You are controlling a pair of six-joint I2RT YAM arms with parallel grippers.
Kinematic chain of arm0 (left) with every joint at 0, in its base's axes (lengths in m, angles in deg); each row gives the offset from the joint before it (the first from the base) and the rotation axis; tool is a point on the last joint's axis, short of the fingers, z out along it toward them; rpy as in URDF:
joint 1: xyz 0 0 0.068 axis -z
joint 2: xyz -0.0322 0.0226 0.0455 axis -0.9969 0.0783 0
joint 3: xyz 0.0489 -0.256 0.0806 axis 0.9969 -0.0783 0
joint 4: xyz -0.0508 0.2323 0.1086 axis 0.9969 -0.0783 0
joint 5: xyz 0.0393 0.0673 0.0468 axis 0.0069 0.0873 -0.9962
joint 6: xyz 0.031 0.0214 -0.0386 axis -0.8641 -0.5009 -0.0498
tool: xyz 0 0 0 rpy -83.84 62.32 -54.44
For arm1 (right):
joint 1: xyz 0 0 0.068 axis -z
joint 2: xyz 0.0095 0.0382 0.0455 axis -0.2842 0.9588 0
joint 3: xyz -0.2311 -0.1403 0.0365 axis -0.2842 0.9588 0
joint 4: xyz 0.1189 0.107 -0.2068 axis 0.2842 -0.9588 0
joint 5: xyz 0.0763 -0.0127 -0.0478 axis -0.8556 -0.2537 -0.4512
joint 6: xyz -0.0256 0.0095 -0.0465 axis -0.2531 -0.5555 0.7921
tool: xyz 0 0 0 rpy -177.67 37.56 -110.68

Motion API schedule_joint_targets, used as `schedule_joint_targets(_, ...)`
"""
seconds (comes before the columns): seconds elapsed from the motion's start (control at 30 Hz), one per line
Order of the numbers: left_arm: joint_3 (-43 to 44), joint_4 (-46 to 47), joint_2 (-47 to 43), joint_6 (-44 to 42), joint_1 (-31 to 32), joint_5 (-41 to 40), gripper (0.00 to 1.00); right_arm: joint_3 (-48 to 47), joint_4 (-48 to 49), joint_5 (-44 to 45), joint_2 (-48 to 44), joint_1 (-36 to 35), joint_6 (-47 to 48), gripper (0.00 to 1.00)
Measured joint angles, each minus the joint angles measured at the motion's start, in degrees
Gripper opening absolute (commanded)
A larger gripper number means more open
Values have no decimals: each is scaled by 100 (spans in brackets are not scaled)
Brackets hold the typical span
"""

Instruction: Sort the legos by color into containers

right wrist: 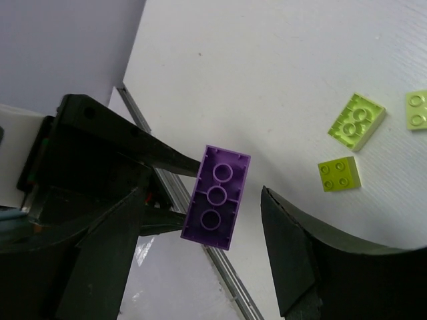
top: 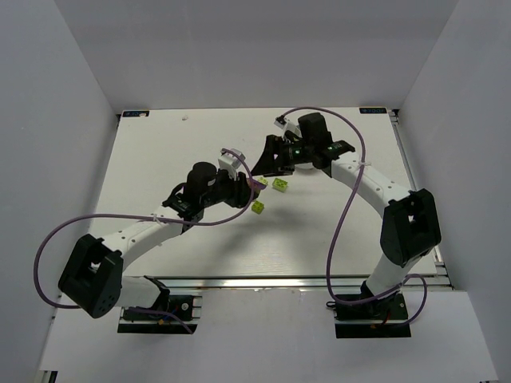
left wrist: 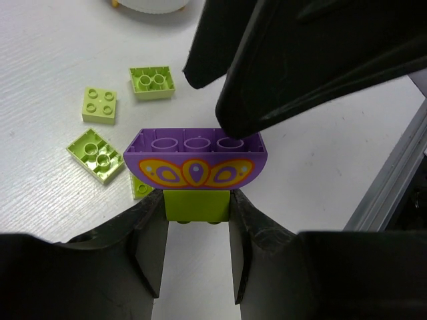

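My left gripper (left wrist: 197, 212) (top: 246, 186) is shut on a lime green brick (left wrist: 197, 203) joined to a purple brick with an orange butterfly print (left wrist: 193, 163), and holds the clump above the table. My right gripper (right wrist: 200, 260) (top: 267, 169) is open, its fingers (left wrist: 300, 60) on either side of the purple brick (right wrist: 217, 197) (top: 257, 183), not closed on it. Several loose lime green bricks lie on the table below (left wrist: 152, 82) (left wrist: 100, 105) (left wrist: 95, 155) (right wrist: 357, 120) (right wrist: 339, 175). The white dish (left wrist: 153, 5) shows only as a rim at the top of the left wrist view.
Several lime bricks (top: 279, 185) (top: 258, 207) lie near mid-table under the grippers. A metal rail (left wrist: 387, 180) runs along the table's near edge. White walls enclose the table on three sides. Purple cables loop from both arms.
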Motion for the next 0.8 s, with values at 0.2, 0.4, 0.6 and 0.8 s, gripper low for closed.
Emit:
schedule_joint_targets(0.2,0,136,101,94,20,-190,12,304,7,538,-205,-186,-131,72)
schedule_joint_targets(0.4,0,234,122,173,24,-407,12,402,-17,828,-262,-282,-184,68)
schedule_joint_targets(0.6,-2,302,122,269,28,-540,12,402,-13,977,-264,-286,-203,56)
schedule_joint_targets(0.8,-37,369,120,319,35,-595,12,404,50,1005,-264,-330,-269,36)
